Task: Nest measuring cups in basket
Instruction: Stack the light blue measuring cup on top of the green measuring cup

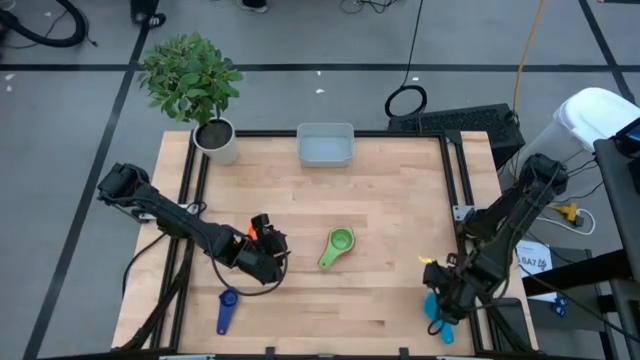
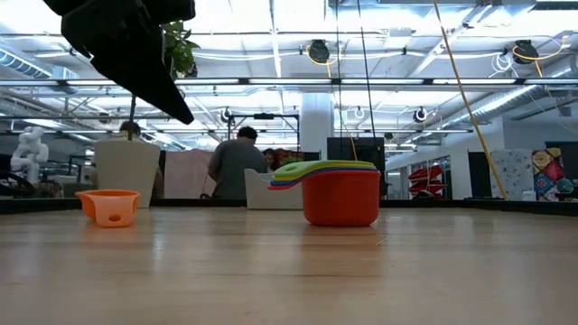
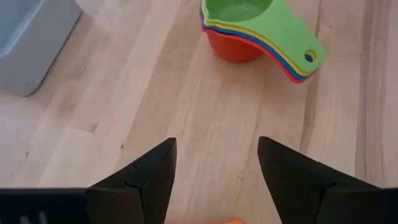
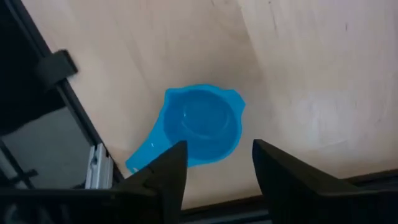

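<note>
Right tool partly open above bright blue cup on desk; left tool open, empty, facing stacked cups.

The table is pale wood planking with a smooth, faintly sheened finish and visible grain. The nested measuring cups look like smooth, slightly glossy plastic, as do the bright blue cup and the orange cup. The basket is opaque grey plastic. The left gripper has matt black fingers.
</note>
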Motion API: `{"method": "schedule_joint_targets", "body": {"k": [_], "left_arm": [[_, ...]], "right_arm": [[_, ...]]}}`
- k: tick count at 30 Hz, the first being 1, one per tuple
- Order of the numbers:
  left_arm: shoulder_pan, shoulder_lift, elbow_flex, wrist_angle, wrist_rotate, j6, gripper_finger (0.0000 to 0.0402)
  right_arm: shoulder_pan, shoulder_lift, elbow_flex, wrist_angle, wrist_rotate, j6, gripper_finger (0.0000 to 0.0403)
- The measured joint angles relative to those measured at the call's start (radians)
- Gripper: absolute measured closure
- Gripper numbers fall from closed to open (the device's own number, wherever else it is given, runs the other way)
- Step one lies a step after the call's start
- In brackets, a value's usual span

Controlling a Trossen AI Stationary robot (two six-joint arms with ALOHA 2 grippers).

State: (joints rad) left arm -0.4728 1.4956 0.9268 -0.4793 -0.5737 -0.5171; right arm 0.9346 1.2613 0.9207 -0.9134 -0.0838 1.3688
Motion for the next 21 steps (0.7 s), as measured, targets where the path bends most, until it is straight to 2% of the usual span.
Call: {"method": "schedule_joint_targets", "body": {"k": [8, 21], "left_arm": [[-0.004, 0.000, 0.000, 0.002, -0.002, -0.006, 0.0172], [-0.026, 0.000, 0.000, 0.003, -0.003, -0.016, 0.0172]], "right_arm": [[0.050, 0.049, -0.036, 0.093, 0.030, 0.107, 0.0244], [0.050, 0.134, -0.049, 0.094, 0.035, 0.096, 0.0241]]}}
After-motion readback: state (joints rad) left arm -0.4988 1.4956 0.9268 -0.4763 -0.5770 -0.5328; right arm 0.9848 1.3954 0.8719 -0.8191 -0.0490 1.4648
